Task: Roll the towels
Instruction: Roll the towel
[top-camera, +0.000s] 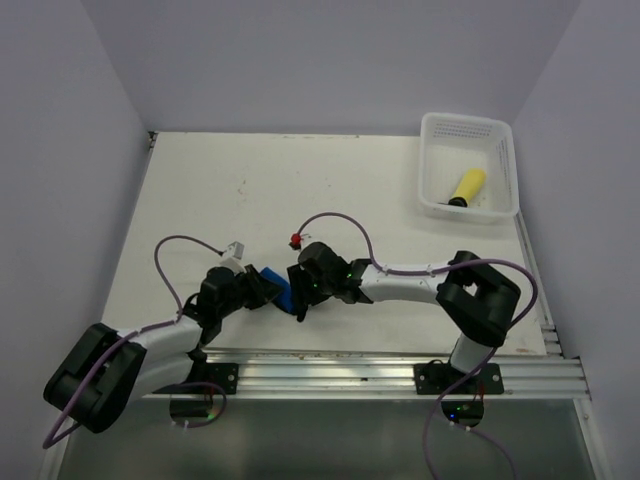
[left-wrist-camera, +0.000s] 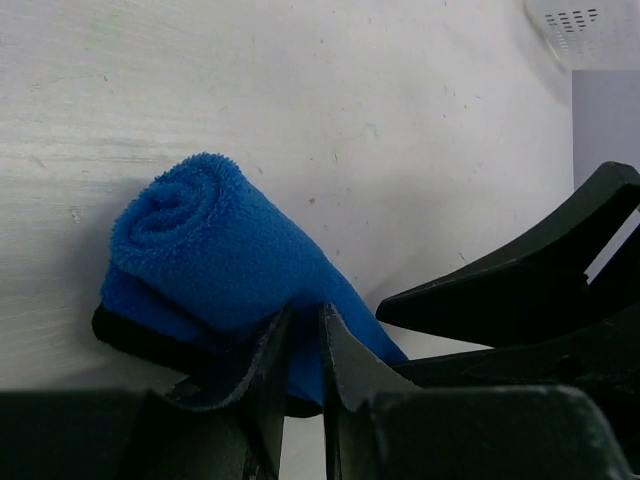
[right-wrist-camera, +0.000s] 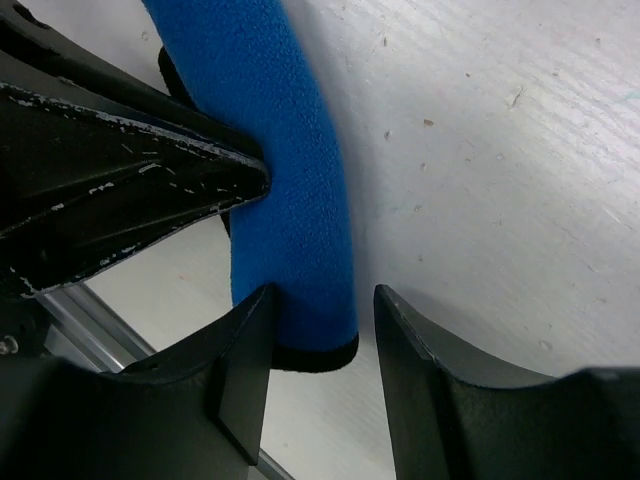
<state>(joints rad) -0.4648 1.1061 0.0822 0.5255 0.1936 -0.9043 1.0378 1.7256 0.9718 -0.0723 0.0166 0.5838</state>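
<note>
Pinching the rolled blue towel (top-camera: 283, 290) on the tabletop (top-camera: 250, 180), left hand (left-wrist-camera: 305, 322) was probably stopping it unrolling; right hand (right-wrist-camera: 322, 300) straddled the roll's end just beside it, fingers apart, not really gripping anything.

Probably a lab test cell: white table (top-camera: 300, 170), plain walls (top-camera: 330, 60) on three sides, aluminium mounting rail (top-camera: 350, 370).

Overhead, 2 wrist close-ups on towel (top-camera: 280, 290)

walls (top-camera: 300, 60): plain pale lilac, three sides | table (top-camera: 300, 180): white, scuffed | near edge: aluminium rail (top-camera: 380, 370) | light: even
</note>
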